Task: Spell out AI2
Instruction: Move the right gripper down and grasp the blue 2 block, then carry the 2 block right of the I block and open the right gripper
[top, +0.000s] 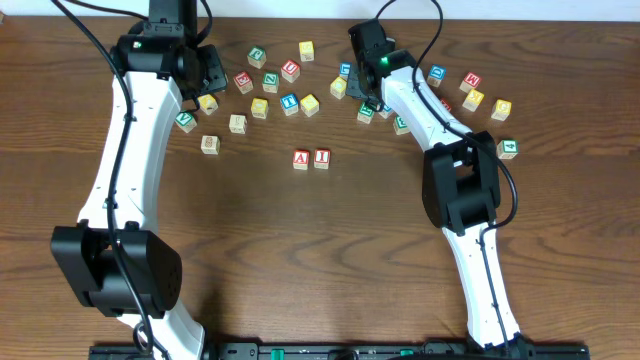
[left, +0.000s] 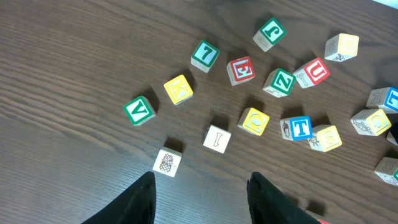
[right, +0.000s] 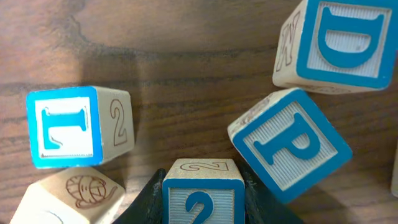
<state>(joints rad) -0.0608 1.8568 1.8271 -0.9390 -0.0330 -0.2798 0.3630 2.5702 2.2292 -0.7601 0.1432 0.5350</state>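
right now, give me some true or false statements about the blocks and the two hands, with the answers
1. The A block and the I block sit side by side. True.
2. A 2 block stands next to the I block, finishing the word. False: the I block has only the A block beside it. The blue 2 block is between the fingers of the right hand.
3. The left hand holds a block. False: its fingers are apart with nothing between them.
4. In the right wrist view, a blue P block lies right beside the 2 block. True.
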